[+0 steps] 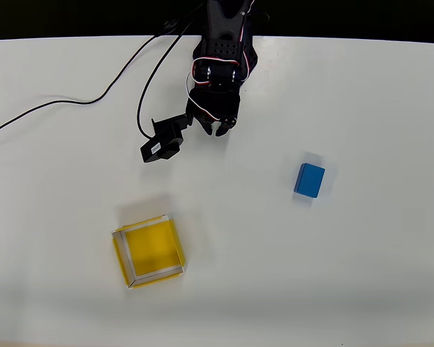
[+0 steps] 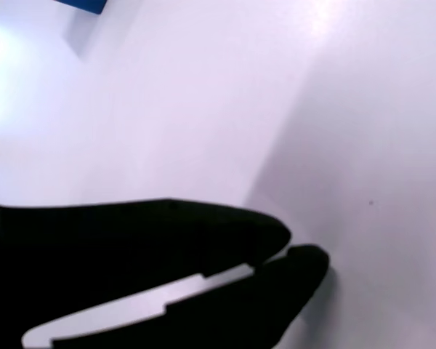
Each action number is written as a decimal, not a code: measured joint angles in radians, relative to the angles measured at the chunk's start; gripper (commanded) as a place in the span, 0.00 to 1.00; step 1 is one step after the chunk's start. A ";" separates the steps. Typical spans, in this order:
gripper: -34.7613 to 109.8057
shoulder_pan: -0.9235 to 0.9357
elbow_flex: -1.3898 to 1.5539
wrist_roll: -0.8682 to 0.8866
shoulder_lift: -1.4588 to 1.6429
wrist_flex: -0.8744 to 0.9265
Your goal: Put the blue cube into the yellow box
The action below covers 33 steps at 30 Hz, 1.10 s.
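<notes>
- Worktop (image 1: pixel 362 289) is white, with my black arm reaching in from the top edge in the overhead view.
- My tool (image 1: pixel 218 130) hangs near that edge, holding nothing; in the wrist view (image 2: pixel 294 251) the tips nearly meet, a thin slit between the jaws.
- Cube (image 1: pixel 309 181) lies flat to the lower right of my tool, well apart from it; a blue corner (image 2: pixel 80 4) shows at the wrist view's top edge.
- Box (image 1: pixel 149 251) sits lower left, well apart from the cube, its yellow floor bare.
- My wrist camera, on a cable, is mounted on the left side of my tool.
</notes>
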 measured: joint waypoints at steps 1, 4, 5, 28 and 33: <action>0.27 0.000 0.000 -0.002 0.000 0.000; 0.27 -0.015 0.000 -0.018 0.000 0.000; 0.26 -0.017 0.000 -0.018 0.000 0.000; 0.43 -0.095 -0.385 0.126 -0.489 -0.229; 0.47 -0.147 -0.687 0.241 -0.772 -0.213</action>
